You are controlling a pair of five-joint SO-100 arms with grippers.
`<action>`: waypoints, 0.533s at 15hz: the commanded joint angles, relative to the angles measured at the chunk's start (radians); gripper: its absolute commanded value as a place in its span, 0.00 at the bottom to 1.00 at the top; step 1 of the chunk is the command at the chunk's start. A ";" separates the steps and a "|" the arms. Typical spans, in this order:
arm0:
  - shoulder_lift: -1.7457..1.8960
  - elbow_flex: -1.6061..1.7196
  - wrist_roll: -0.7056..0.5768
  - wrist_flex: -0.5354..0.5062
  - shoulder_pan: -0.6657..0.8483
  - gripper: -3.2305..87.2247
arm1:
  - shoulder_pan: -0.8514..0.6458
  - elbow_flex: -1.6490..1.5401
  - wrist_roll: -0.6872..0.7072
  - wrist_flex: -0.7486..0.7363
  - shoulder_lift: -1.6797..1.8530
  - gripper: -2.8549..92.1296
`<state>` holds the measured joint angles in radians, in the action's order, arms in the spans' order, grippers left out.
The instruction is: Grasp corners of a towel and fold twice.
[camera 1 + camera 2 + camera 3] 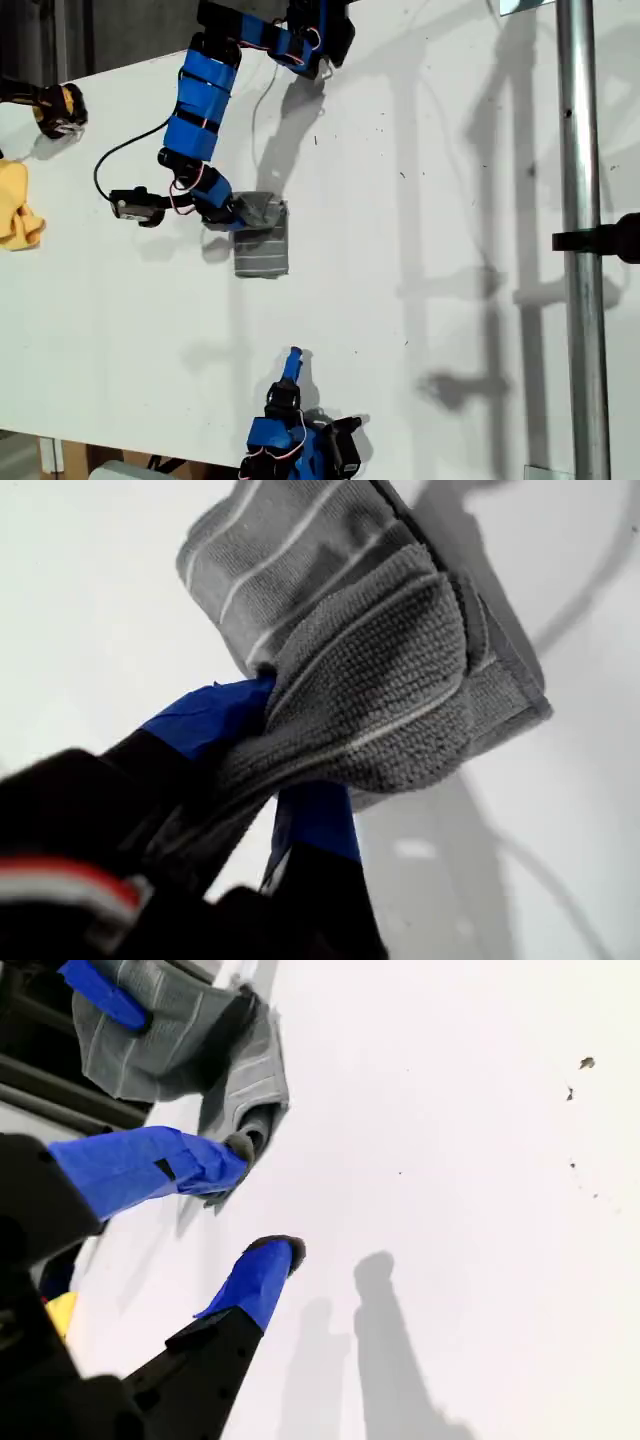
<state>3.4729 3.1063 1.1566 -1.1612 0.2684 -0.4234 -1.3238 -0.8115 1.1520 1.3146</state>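
Observation:
The towel (264,247) is a small folded grey bundle with thin white stripes, lying near the middle of the white table (420,200). My first gripper (243,212) reaches down from the exterior view's top and is shut on the towel's (380,650) upper edge. A bunched fold is pinched between its blue fingers (205,718); which corner it holds is hidden in the bunch. My second gripper (293,357) stands near the exterior view's bottom edge, well apart from the towel (150,1045). It (262,1198) is open, with nothing between its fingers.
A plain yellow cloth (17,207) lies at the exterior view's left edge, with a black and yellow object (56,107) above it. A black cable (125,152) loops beside the first arm. A metal pole (580,240) runs down the exterior view's right side.

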 commanded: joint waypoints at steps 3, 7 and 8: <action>0.003 0.003 0.008 -0.003 0.005 0.20 | 0.025 0.072 -0.040 -0.138 -0.109 0.03; 0.003 0.003 0.006 -0.003 0.008 0.20 | 0.021 0.133 -0.038 -0.173 -0.189 0.05; 0.003 0.003 0.006 -0.003 0.008 0.20 | 0.031 0.187 -0.012 -0.152 -0.193 0.19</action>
<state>3.4729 3.1063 1.1566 -1.1612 0.2684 -0.4080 -1.2487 -0.8437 0.9956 1.1014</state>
